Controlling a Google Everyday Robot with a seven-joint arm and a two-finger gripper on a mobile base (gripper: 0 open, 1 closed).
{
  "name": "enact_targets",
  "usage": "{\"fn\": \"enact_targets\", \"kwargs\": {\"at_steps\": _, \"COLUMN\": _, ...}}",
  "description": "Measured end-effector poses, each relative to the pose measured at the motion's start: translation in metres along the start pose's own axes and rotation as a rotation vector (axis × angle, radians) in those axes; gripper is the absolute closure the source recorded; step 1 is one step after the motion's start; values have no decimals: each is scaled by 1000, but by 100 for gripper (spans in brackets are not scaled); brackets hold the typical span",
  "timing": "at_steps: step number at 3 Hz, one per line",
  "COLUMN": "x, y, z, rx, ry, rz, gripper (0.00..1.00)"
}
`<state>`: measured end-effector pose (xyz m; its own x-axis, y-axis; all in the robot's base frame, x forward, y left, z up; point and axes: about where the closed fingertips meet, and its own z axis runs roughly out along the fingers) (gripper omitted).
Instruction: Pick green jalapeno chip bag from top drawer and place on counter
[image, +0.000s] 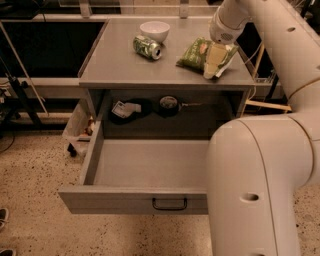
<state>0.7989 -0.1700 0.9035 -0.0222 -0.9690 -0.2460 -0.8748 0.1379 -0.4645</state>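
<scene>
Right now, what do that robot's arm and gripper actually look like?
The arm is a chain of thick, smooth, cream-white tubes with rounded elbow-like joints and a few small dark round holes in the shell. No loose cables show on it. The gripper, pale cream like the arm, is at the green jalapeno chip bag on the right of the counter.

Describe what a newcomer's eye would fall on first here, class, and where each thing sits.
The bulky white robot arm fills the right foreground, reaching up over the counter. Its gripper is down at the green jalapeno chip bag on the counter's right side, near a green can and a white bowl. Below, the top drawer stands pulled wide open.
</scene>
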Motion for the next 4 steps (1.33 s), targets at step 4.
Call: {"fn": "enact_targets", "kwargs": {"at_steps": 4, "x": -19, "y": 95, "z": -135, "rx": -236, "ry": -129, "rz": -127, "gripper": 0}}
